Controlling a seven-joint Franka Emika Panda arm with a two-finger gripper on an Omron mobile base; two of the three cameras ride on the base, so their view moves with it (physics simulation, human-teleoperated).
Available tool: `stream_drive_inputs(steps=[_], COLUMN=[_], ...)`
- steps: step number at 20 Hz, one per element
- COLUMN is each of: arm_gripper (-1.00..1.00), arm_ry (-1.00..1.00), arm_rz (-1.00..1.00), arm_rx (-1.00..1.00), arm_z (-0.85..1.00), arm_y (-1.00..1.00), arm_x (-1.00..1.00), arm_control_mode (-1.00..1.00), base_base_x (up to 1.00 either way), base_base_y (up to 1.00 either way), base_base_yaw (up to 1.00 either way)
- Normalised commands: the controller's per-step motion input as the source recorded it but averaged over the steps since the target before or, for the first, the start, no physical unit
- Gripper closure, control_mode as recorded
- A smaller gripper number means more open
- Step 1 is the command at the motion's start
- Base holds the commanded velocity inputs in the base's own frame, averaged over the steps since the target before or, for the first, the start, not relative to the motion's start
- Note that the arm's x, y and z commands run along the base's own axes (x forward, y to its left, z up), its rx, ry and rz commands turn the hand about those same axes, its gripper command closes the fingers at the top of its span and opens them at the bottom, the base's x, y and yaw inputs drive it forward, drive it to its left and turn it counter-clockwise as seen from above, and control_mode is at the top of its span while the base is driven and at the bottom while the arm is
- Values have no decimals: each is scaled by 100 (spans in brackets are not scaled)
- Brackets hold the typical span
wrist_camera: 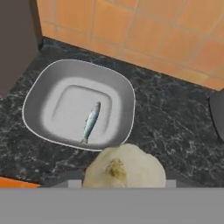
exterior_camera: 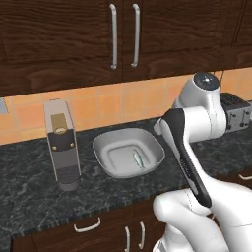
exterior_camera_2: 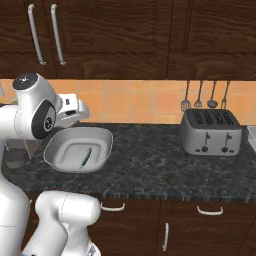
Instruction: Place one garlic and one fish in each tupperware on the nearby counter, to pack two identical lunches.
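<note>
Fingers: pinching the garlic (wrist_camera: 124, 166), tips hidden behind it
Gripper (exterior_camera_2: 75, 112): above the tupperware's near rim
Tupperware (wrist_camera: 52, 78): on the counter (wrist_camera: 175, 122), ahead of the fingers
Fish (wrist_camera: 90, 121): lying inside it

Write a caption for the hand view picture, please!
Gripper holds a garlic above a grey tupperware with one fish.

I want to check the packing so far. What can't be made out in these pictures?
- Gripper fingertips: hidden behind the garlic in the hand view.
- Gripper in the left base view: hidden by the arm's own body.
- Second tupperware: only a cut-off edge in view, right of the toaster.
- Coffee machine: cut off in the hand view.
</note>
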Motion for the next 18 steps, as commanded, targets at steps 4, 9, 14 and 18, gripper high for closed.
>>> stream_drive_inputs(steps=[4,9,14,18], arm_gripper=[100,100,100,100], arm_ry=[1,8,19,28], arm_rz=[0,-5,-1,0], arm_rx=[0,0,12,5], arm_z=[-61,-100,-94,-100], arm_y=[75,69,-23,3], arm_x=[16,88,100,100], arm_control_mode=[-100,-100,-100,-100], base_base_x=[4,0,0,0], base_base_y=[23,0,0,0], base_base_yaw=[-2,0,0,0])
